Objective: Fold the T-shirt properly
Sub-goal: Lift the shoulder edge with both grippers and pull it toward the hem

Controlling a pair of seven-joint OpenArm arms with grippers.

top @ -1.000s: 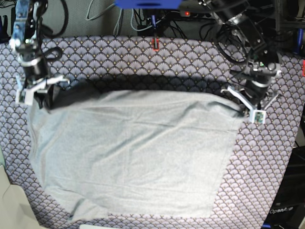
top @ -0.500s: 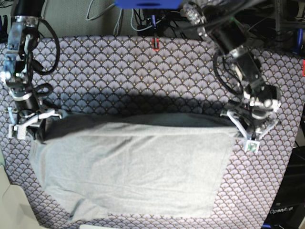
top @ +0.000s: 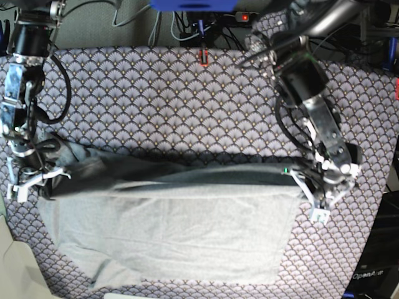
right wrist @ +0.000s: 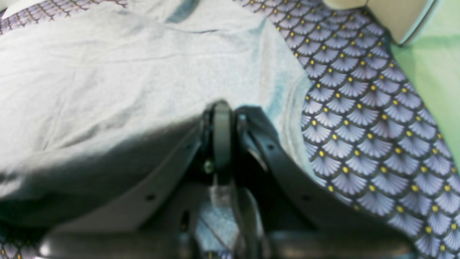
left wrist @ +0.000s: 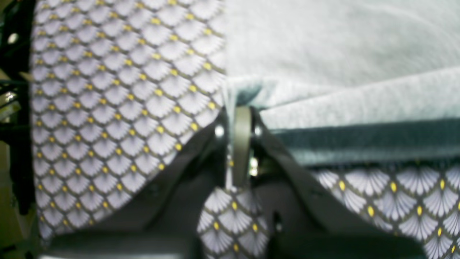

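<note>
1. Left gripper (left wrist: 241, 118) clenched on the shirt (top: 174, 230) edge, over the tablecloth (top: 156, 93).
2. Right gripper (right wrist: 222, 115) likewise pinches it (fingertips buried in cloth).
3. Both wrist views blurred.

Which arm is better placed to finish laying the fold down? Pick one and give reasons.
Neither alone. The left gripper and right gripper are each shut on a far corner of the T-shirt, the edge lifted between them over the tablecloth. Lowering together looks best.
</note>
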